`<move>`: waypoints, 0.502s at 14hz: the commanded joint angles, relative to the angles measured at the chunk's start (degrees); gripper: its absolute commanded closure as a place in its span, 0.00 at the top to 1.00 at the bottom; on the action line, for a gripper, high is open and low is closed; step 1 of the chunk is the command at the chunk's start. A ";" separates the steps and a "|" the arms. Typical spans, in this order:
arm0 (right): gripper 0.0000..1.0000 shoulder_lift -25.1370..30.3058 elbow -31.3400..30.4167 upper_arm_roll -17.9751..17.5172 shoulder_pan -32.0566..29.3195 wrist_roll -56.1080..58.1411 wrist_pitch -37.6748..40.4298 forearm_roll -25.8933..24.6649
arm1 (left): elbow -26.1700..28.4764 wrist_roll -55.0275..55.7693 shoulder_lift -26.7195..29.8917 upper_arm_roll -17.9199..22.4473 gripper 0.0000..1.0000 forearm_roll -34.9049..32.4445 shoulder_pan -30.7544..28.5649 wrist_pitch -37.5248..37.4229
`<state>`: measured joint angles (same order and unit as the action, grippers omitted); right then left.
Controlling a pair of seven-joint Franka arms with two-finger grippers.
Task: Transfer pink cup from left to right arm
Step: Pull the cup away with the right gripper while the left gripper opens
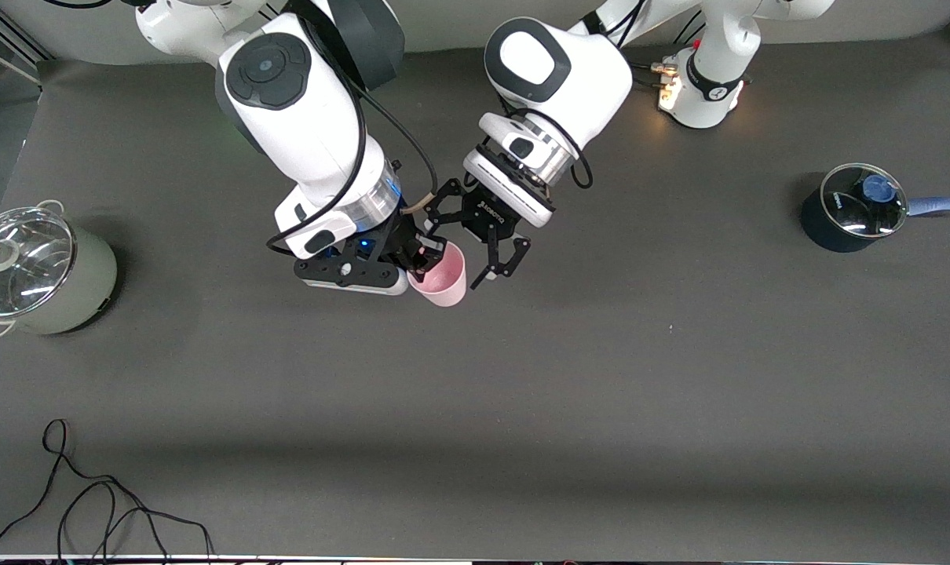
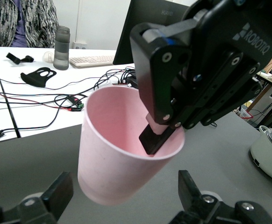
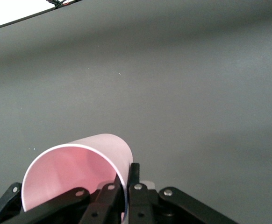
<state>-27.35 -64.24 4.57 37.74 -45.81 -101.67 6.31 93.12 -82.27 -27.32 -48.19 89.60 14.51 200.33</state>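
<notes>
The pink cup (image 1: 443, 276) hangs above the dark table near its middle, tilted with its mouth turned up toward the arms. My right gripper (image 1: 420, 263) is shut on the cup's rim, one finger inside the cup (image 2: 152, 139) and one outside. In the right wrist view the rim (image 3: 122, 173) sits pinched in the right gripper (image 3: 135, 186). My left gripper (image 1: 458, 253) is open, its fingers spread on either side of the cup without touching it. In the left wrist view the left gripper (image 2: 124, 196) shows a finger (image 2: 56, 192) standing clear of the cup's wall (image 2: 112, 163).
A pale green pot (image 1: 47, 275) with a glass lid stands at the right arm's end of the table. A dark blue saucepan (image 1: 848, 212) with a glass lid and a blue handle stands at the left arm's end. A black cable (image 1: 90, 506) lies near the front edge.
</notes>
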 commanded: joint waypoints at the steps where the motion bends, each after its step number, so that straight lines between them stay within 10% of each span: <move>1: 0.00 0.37 1.05 0.62 -0.29 -0.43 0.59 -0.42 | -0.40 0.80 0.17 0.20 1.00 0.14 0.35 0.67; 7: 0.00 4.58 0.09 2.02 -7.14 15.37 8.22 -0.24 | -0.13 5.09 0.69 7.99 1.00 0.14 -0.27 0.67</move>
<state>-25.53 -63.40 6.29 33.40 -36.02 -96.52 6.28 93.12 -79.88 -27.26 -44.45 89.62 14.15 201.02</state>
